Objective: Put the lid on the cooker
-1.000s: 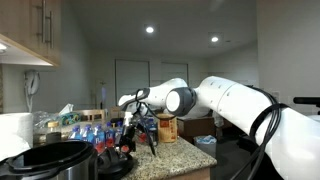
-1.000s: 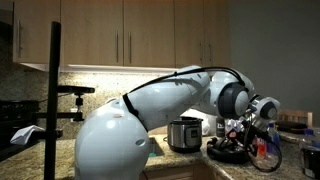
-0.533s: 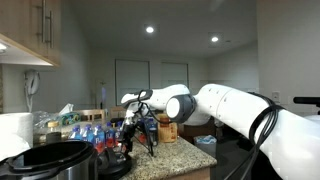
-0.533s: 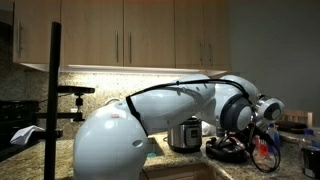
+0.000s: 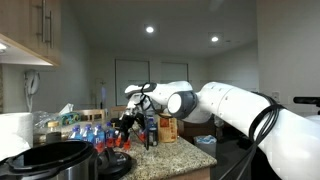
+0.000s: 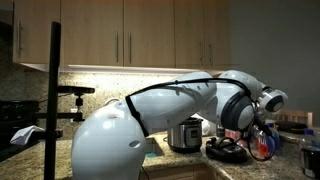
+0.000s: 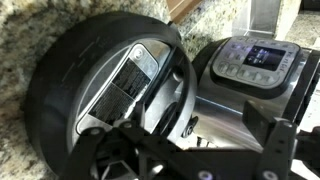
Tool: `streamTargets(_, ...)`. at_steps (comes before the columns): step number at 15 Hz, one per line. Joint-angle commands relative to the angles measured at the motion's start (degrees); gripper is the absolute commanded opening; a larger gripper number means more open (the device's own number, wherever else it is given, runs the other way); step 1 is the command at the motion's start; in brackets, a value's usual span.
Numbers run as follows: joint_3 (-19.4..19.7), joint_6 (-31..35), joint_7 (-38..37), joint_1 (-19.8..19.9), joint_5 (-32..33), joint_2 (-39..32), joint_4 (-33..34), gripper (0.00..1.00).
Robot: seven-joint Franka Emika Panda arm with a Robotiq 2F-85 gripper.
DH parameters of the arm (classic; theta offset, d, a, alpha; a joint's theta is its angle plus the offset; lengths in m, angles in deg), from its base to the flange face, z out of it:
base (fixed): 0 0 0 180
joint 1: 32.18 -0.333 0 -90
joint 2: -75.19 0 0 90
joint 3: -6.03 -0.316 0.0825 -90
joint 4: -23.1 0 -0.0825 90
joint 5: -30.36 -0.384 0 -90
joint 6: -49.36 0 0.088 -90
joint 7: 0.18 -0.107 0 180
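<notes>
The lid (image 7: pixel 100 95) is a round black disc with a silver label and a raised handle. It lies on the granite counter right beside the cooker (image 7: pixel 250 65), whose control panel and steel body show at the right. My gripper (image 7: pixel 195 152) is open and raised above the lid, with nothing held. In both exterior views the cooker (image 5: pixel 55 158) (image 6: pixel 185 133) stands on the counter with the lid (image 5: pixel 115 164) (image 6: pixel 228 152) next to it. My gripper (image 5: pixel 127 128) (image 6: pixel 263 135) hangs over the lid.
Several bottles and packets (image 5: pixel 95 132) crowd the counter behind the lid. A blue-capped container (image 6: pixel 262 148) stands close to the gripper. A tan packet (image 5: pixel 167 128) sits further back. The counter edge (image 5: pixel 185 165) is near.
The wrist has turned and lifted a little over the lid. The lid and cooker have not moved.
</notes>
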Motion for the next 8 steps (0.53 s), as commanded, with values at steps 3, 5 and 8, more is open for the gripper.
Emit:
streamTargets(3, -1.6, -1.2, -5.1, 0.3, -3.3, -0.7, -0.4, 1.00)
streamTargets(5, -2.3, -1.3, -5.6, 0.0, -4.3, -1.9, -0.3, 1.00)
streamTargets(8, -4.2, -0.5, -6.0, 0.5, -7.4, -4.4, -0.3, 1.00)
